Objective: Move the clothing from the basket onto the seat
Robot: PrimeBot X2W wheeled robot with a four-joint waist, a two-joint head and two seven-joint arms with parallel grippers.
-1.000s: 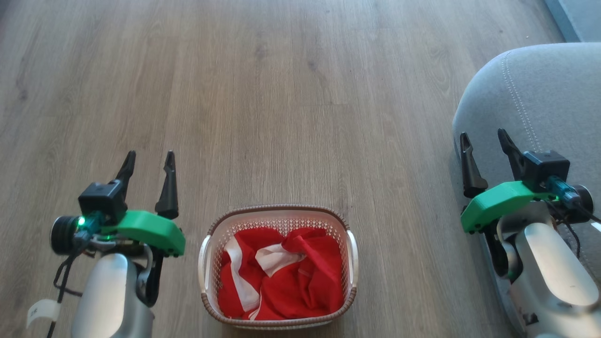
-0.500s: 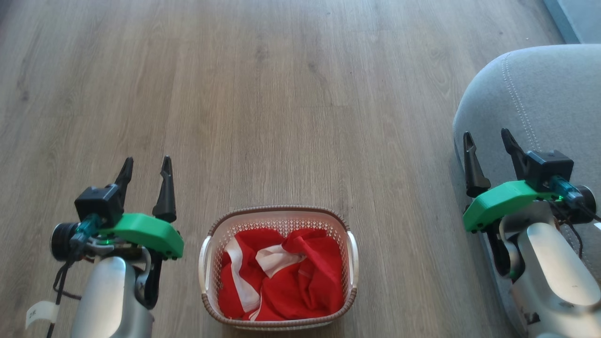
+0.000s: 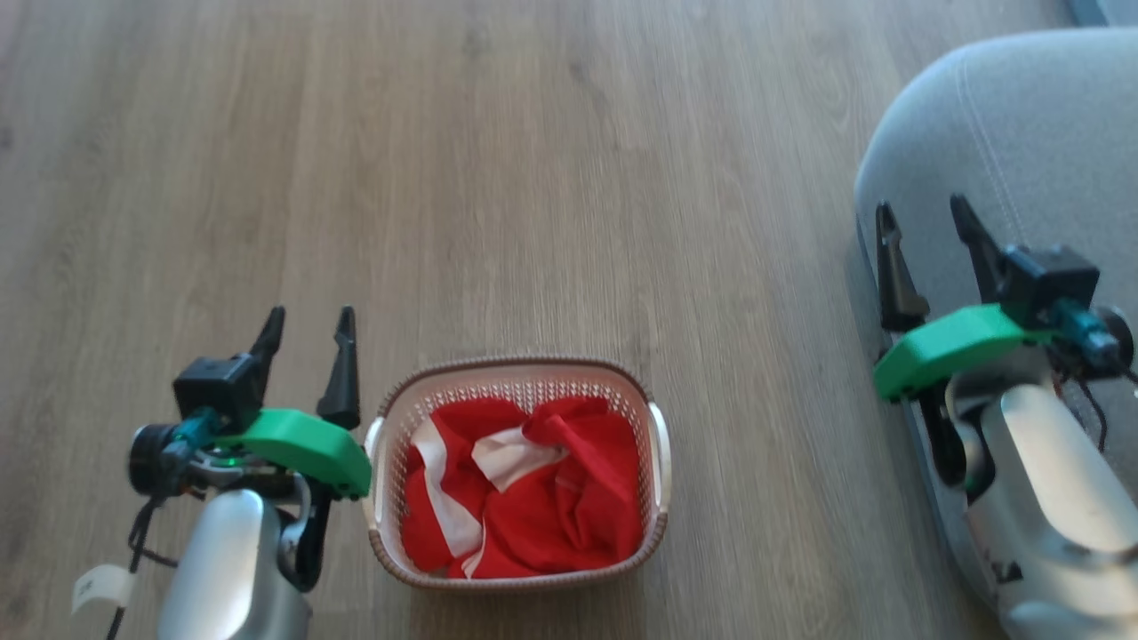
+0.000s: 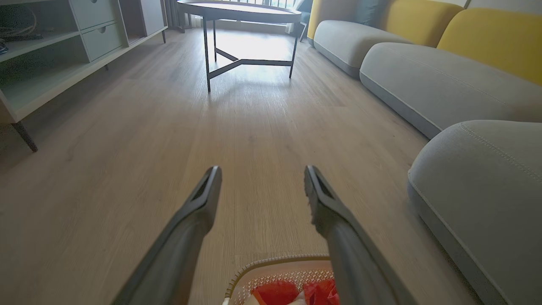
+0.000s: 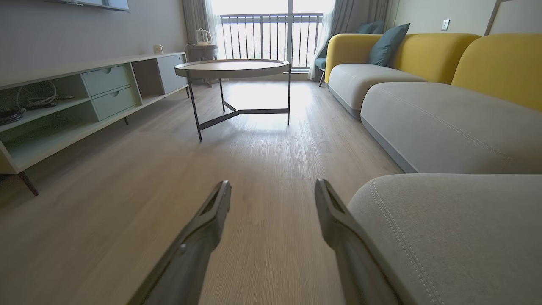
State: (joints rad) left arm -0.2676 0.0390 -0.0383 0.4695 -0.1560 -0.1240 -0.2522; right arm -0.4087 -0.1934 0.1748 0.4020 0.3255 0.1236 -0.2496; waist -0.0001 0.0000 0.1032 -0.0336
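Clothing in the basket on the floor, seat to its right

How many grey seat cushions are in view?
3, in a row in the right wrist view: the seat nearest, a second cushion behind it, and a third cushion farthest, toward the balcony. Others may be hidden.
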